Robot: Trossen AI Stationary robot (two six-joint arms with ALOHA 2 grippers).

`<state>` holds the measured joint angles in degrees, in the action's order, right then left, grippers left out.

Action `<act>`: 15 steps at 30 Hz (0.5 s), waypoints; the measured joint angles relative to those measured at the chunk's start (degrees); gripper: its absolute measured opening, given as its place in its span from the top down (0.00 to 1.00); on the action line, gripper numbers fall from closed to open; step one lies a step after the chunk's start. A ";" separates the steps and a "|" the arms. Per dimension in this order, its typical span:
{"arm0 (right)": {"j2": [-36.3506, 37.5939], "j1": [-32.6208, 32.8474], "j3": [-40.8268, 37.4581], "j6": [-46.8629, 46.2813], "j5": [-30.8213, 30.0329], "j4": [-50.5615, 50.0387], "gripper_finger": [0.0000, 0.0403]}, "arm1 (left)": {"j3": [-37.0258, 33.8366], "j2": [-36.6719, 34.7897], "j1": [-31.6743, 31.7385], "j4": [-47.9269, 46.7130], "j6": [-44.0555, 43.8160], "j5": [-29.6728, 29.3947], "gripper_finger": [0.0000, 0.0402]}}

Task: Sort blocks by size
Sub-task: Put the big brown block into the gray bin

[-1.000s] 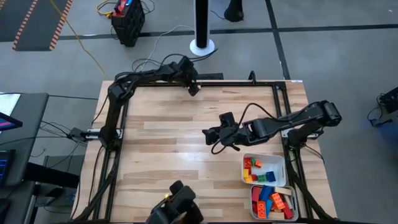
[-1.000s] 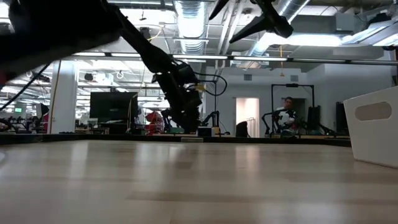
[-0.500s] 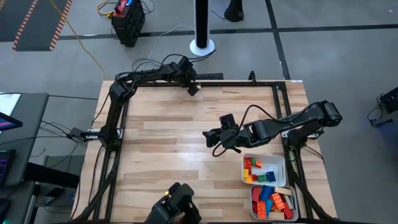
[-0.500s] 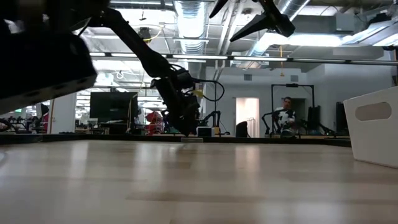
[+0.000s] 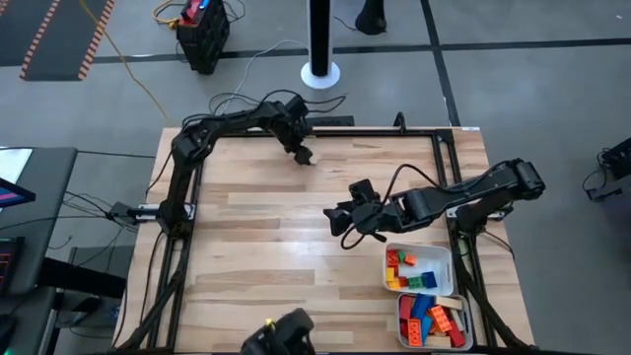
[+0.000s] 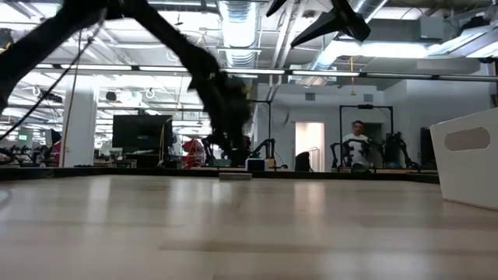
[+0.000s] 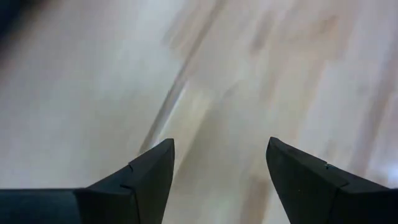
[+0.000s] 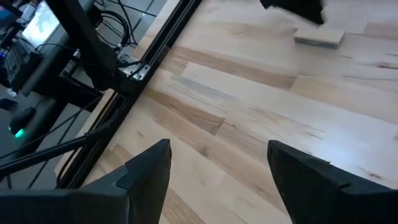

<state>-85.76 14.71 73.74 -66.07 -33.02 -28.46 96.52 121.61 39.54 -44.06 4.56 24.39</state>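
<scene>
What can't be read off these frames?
- Left gripper, high view: hides whatever is under it.
- Tan wooden block, right wrist view: partly covered by the left gripper.
- Left wrist view: motion-blurred; only the wooden tabletop between open fingers.
- White rectangular trays of coloured bricks, high view: too small to count; low view shows only a wall.

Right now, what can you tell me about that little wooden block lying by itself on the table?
The wooden block is a small, flat, plain tan slab with no studs, nearly the color of the table. It lies flat near the far edge, alone, away from the trays of colored bricks. The left end effector hovers just over it, fingers open; whether they touch it cannot be seen.
</scene>
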 joint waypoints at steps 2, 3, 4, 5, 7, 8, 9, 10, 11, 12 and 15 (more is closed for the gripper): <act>0.10 0.01 -0.01 0.54 0.11 0.17 0.28 | 0.54 -3.37 -1.92 0.23 3.17 -2.25 0.39; 0.26 0.01 -0.01 0.91 0.12 0.08 0.28 | 0.75 -4.82 -3.15 0.18 6.07 -4.16 0.39; 0.36 0.04 -0.01 1.42 0.13 0.09 0.28 | 0.77 -5.85 -4.25 -0.29 9.56 -6.89 0.39; 0.40 0.02 -0.01 1.87 0.13 0.23 0.28 | 0.77 -6.33 -5.46 -0.63 13.12 -9.95 0.39; 0.44 0.01 -0.01 2.12 0.13 0.29 0.28 | 0.52 -6.16 -7.62 -1.64 18.06 -15.67 0.39; 0.44 0.03 -0.01 2.24 0.13 0.29 0.28 | 0.43 -5.88 -8.42 -1.67 19.38 -17.31 0.39; 0.44 0.15 -0.01 2.30 0.15 0.35 0.28 | 0.28 -5.55 -9.07 -1.39 20.35 -18.17 0.39; 0.44 0.33 -0.01 2.28 0.13 0.49 0.28 | 0.03 -5.20 -9.52 -0.50 20.97 -18.79 0.39; 0.44 0.49 -0.01 2.28 0.15 0.74 0.28 | -0.43 -4.91 -9.70 0.74 21.13 -19.40 0.39; 0.44 0.80 -0.01 2.25 0.13 1.07 0.28 | -1.07 -4.36 -9.67 1.73 21.16 -20.46 0.39; 0.44 2.13 -0.01 2.09 0.07 2.08 0.28 | -2.73 -2.54 -8.73 3.28 20.80 -22.88 0.39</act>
<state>-85.32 16.84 73.73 -63.99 -32.94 -26.38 93.80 119.07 30.81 -40.78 25.36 1.51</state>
